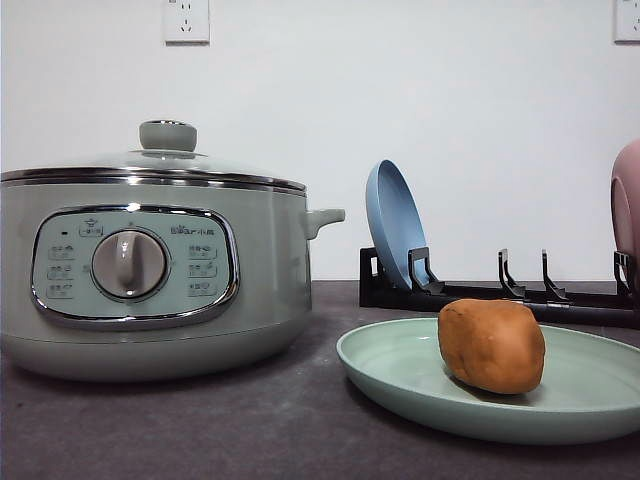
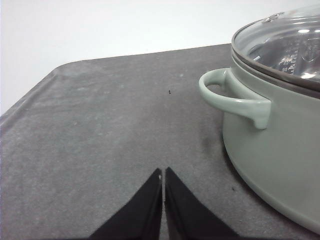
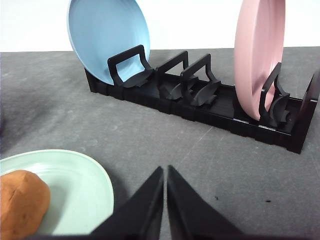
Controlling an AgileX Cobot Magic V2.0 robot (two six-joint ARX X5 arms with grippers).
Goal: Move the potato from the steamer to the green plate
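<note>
The left gripper has its black fingers pressed together, holding nothing, above the dark table just beside the steamer; its wrist view catches the pot's side handle and glass lid. The right gripper is likewise pinched closed and empty, near the rim of the green plate. Beyond it a black rack holds a blue plate and a pink plate upright. The front view adds the steamer's dial, its lid on, and the potato resting on the green plate.
</note>
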